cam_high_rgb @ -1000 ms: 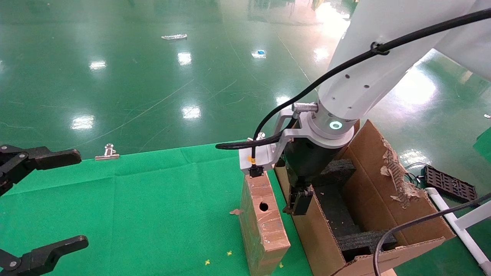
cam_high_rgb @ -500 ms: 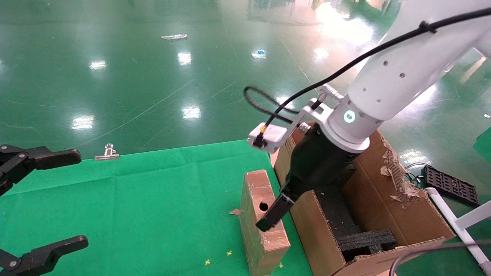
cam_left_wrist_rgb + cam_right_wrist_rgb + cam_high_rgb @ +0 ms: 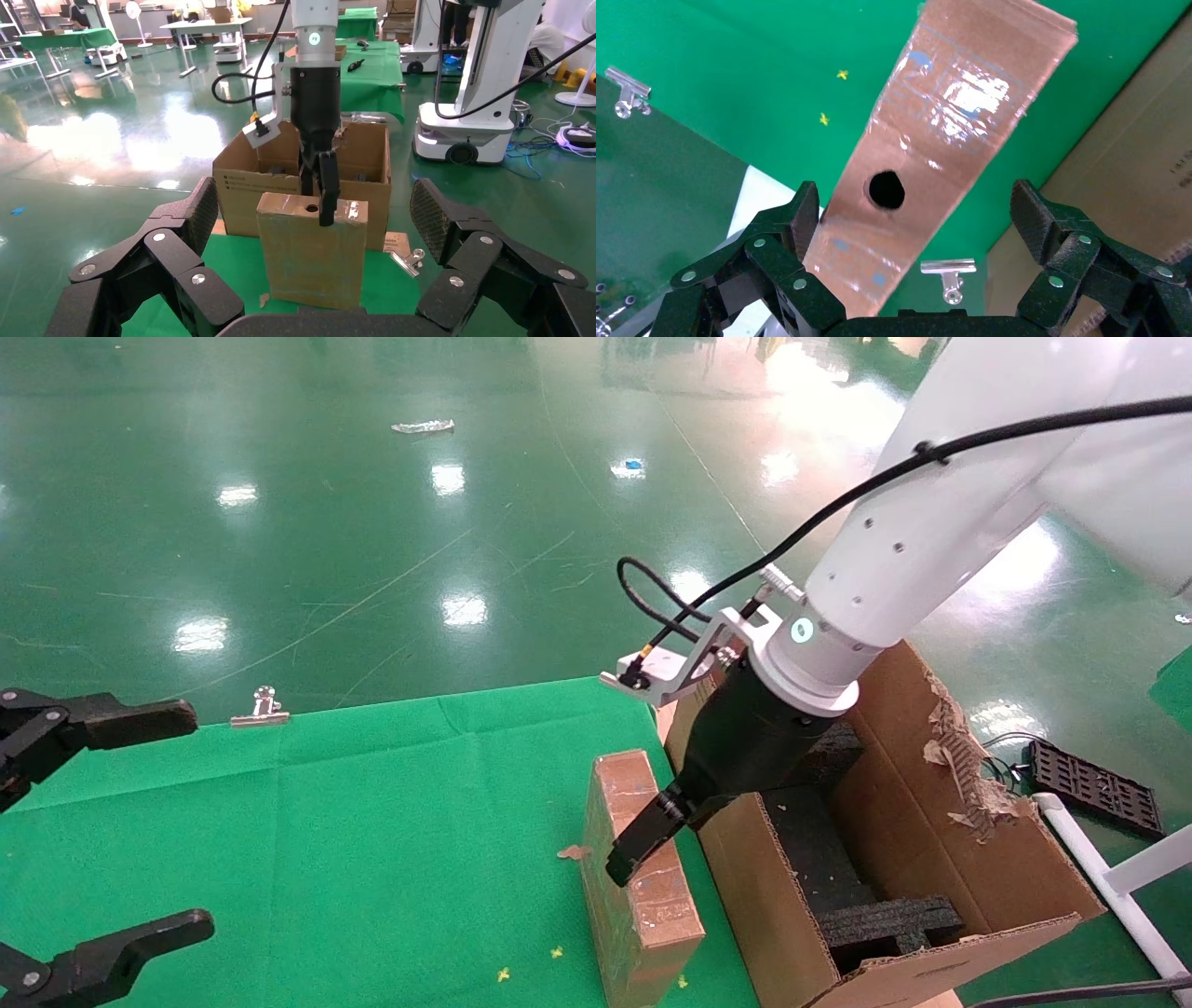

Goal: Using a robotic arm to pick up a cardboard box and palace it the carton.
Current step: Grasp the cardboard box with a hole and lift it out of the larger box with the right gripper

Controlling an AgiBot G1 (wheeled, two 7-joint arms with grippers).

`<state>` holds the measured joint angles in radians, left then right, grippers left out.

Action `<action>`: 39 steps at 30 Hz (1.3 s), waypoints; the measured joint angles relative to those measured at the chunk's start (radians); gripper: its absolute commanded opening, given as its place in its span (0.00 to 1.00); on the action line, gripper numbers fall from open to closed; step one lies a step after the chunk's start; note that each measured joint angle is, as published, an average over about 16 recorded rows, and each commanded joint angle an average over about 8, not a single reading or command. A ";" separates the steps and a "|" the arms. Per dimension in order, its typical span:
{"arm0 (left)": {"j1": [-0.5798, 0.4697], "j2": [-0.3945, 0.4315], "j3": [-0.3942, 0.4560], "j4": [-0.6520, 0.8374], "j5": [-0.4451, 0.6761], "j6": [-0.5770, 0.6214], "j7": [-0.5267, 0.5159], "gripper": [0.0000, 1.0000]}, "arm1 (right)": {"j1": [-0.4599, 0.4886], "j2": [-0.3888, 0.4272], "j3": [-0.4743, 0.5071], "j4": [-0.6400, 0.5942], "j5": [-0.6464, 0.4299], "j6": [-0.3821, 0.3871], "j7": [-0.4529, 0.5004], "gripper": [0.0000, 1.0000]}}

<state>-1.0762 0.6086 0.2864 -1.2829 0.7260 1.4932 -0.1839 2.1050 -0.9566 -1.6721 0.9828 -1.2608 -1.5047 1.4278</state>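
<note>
Seemingly over box (image 3: 947,154), gripper (image 3: 912,217) agape

My cardboard box (image 3: 641,873) is brown card with glossy tape; the carton (image 3: 941,822) is rough corrugated card, ragged-edged, holding matt black foam (image 3: 889,922). Matt green cloth (image 3: 326,840) covers my table; the floor (image 3: 372,523) is glossy.
</note>
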 measured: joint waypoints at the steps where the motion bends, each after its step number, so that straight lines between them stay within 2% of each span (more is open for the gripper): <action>1: 0.000 0.000 0.000 0.000 0.000 0.000 0.000 1.00 | -0.003 -0.004 -0.001 -0.005 -0.002 0.004 0.000 0.96; 4: 0.000 0.000 0.000 0.000 0.000 0.000 0.000 1.00 | -0.010 -0.014 -0.004 -0.015 -0.010 0.015 0.001 0.73; 8: 0.000 0.000 0.001 0.000 0.000 0.000 0.000 1.00 | -0.016 -0.024 -0.009 -0.018 -0.021 0.026 0.007 0.24; 9: 0.000 0.000 0.001 0.000 0.000 0.000 0.000 1.00 | -0.017 -0.026 -0.010 -0.017 -0.024 0.028 0.009 0.15; 12: 0.000 0.000 0.001 0.000 -0.001 0.000 0.000 1.00 | -0.018 -0.029 -0.014 -0.010 -0.033 0.034 0.016 0.01; 15: 0.000 0.000 0.001 0.000 -0.001 0.000 0.001 0.92 | -0.019 -0.028 -0.017 0.000 -0.041 0.039 0.024 0.00; 17: 0.000 0.000 0.001 0.000 -0.001 0.000 0.001 0.79 | -0.020 -0.027 -0.020 0.008 -0.045 0.041 0.030 0.00; 22: 0.000 -0.001 0.001 0.000 -0.001 -0.001 0.001 0.39 | -0.022 -0.020 -0.024 0.027 -0.053 0.046 0.043 0.00; 25: 0.000 -0.001 0.002 0.000 -0.001 -0.001 0.001 0.26 | -0.024 -0.016 -0.026 0.035 -0.057 0.048 0.049 0.00; 28: 0.000 -0.001 0.002 0.000 -0.001 -0.001 0.001 0.19 | -0.025 -0.012 -0.028 0.042 -0.059 0.051 0.052 0.00; 39: -0.001 -0.001 0.003 0.000 -0.002 -0.001 0.001 0.12 | -0.017 0.016 -0.019 0.061 -0.056 0.062 0.031 0.00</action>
<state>-1.0768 0.6076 0.2889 -1.2828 0.7243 1.4921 -0.1826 2.0882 -0.9410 -1.6907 1.0439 -1.3169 -1.4425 1.4588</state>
